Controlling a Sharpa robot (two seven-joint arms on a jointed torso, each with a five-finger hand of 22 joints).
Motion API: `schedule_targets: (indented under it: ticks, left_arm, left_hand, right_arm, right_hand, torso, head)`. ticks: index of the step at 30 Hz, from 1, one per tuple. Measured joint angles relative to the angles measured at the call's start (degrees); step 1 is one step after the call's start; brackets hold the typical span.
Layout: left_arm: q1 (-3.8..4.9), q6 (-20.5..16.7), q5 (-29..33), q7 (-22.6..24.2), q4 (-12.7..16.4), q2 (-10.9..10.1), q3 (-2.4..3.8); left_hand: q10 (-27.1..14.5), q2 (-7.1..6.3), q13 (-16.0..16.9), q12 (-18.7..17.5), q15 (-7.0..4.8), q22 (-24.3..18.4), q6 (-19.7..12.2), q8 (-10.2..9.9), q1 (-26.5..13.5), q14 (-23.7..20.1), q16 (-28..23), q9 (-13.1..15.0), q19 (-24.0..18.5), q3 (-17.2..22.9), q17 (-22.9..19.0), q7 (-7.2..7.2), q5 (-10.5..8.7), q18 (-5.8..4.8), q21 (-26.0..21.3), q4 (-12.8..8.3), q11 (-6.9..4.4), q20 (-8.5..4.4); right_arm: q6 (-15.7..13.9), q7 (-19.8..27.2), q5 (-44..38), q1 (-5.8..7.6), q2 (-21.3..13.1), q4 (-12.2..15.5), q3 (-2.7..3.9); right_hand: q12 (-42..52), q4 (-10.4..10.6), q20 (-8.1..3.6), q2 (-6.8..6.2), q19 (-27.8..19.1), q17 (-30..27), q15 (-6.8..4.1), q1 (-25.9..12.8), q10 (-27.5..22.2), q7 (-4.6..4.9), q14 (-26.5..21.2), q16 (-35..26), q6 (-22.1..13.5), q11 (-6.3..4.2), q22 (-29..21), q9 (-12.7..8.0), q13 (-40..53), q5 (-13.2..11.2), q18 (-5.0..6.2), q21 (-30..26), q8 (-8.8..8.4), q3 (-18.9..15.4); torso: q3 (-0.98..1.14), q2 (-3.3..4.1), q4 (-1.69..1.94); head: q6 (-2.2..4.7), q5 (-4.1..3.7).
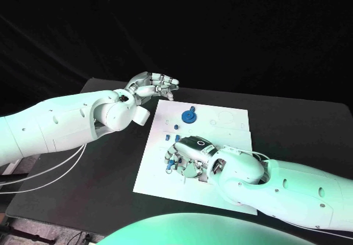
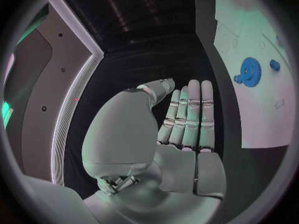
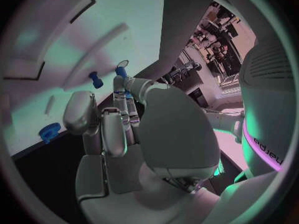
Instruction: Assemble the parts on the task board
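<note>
Partly hidden under the right robot hand (image 1: pixel 193 155), small blue parts (image 1: pixel 170 164) lie at the task board's (image 1: pixel 228 122) left edge; it seems to hold one. Left robot hand (image 1: pixel 152 85) hovers empty, fingers apart, off the board's far-left corner, near the blue gear (image 1: pixel 189 117)

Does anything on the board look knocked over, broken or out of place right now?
Nothing stands out. The task board lies flat, the blue gear sits on it, and small blue parts lie near the right hand; no damage shows.
</note>
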Motion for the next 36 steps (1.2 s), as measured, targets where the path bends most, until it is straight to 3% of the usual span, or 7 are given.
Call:
schedule_targets:
  ticks: [13, 36]
  left_arm:
    - [-0.01, 0.1, -0.1, -0.1, 0.0, 0.0, -0.01]
    - [-0.01, 0.3, -0.4, -0.2, -0.1, -0.1, -0.02]
  left_hand:
    - [0.0, 0.00, 0.0, 0.0, 0.00, 0.0, 0.0, 0.0, 0.0, 0.0, 0.0, 0.0, 0.0, 0.0, 0.0, 0.00, 0.00, 0.00, 0.0, 0.0, 0.00, 0.00]
    - [0.0, 0.00, 0.0, 0.0, 0.21, -0.1, 0.0, 0.0, 0.0, -0.2, 0.0, 0.0, 0.0, 0.0, -0.1, 0.00, 0.00, 0.00, -0.3, 0.0, 0.00, 0.00]
  right_arm:
    - [0.9, 0.2, -0.1, -0.28, 0.4, -0.1, 0.05]
    - [0.2, 0.5, -0.3, -0.96, -0.2, 0.8, -0.12]
  right_hand:
    - [0.0, 0.0, 0.00, -0.01, 0.0, 0.0, 0.00, 0.0, 0.1, 0.10, 0.0, 0.0, -0.1, 0.10, 0.0, 0.0, 0.1, 0.0, -0.01, 0.0, 0.22, 0.0]
    - [0.1, -0.5, 0.01, 0.26, 0.0, -0.1, 0.01, -0.3, -0.1, 0.08, 0.0, 0.0, -0.1, 0.09, 0.0, 0.1, 0.0, 0.2, 0.00, 0.0, 0.44, 0.0]
  torso:
    - [-0.07, -0.02, 0.03]
    - [-0.08, -0.07, 0.00]
  head:
    - [-0.41, 0.24]
    - [-0.53, 0.49]
